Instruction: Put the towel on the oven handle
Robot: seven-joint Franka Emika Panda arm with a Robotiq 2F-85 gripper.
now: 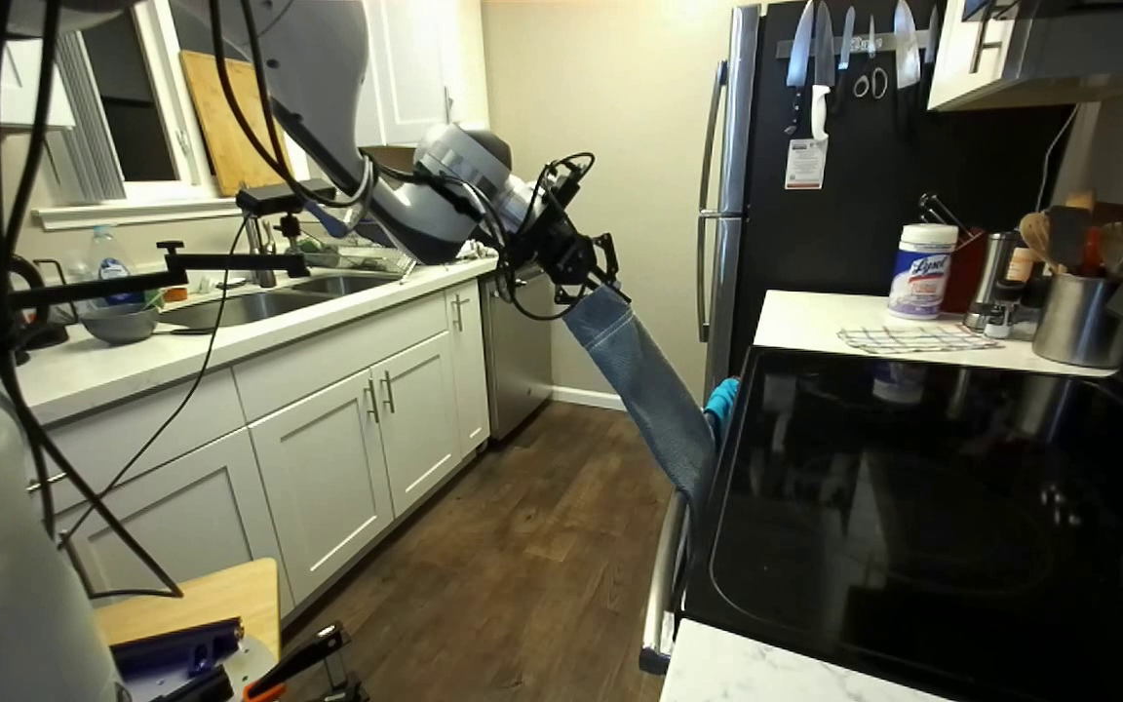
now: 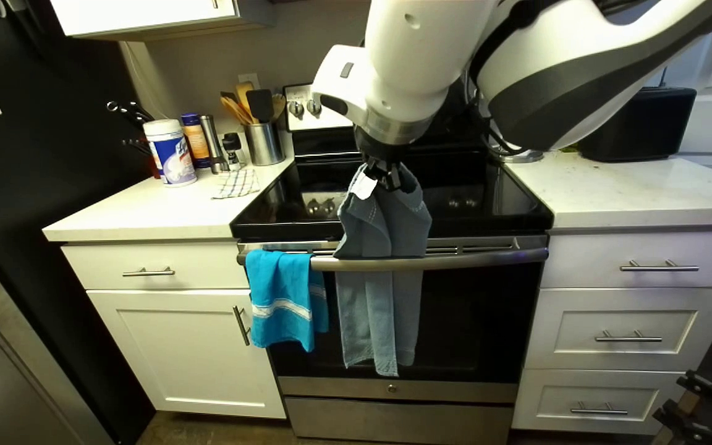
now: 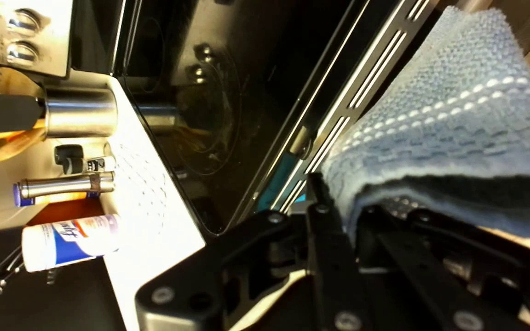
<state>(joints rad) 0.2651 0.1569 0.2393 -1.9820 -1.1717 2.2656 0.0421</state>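
A grey-blue towel (image 2: 384,216) hangs from my gripper (image 2: 393,179) above the oven's front edge. Its lower part passes behind the oven handle (image 2: 479,259), between handle and door, and hangs below it. In an exterior view the towel (image 1: 644,380) stretches at a slant from my gripper (image 1: 605,285) down to the oven handle (image 1: 661,585). In the wrist view my gripper (image 3: 345,209) is shut on the towel's top edge, and the towel (image 3: 444,133) fans out beyond the fingertips. A white tag shows beside the fingers in an exterior view.
A bright blue towel (image 2: 282,303) hangs on the handle's end; it also shows in an exterior view (image 1: 720,402). The black cooktop (image 1: 893,517) lies behind the handle. A Lysol canister (image 2: 170,153) and a utensil pot (image 2: 264,143) stand on the counter (image 2: 146,213) beside the fridge (image 1: 732,146).
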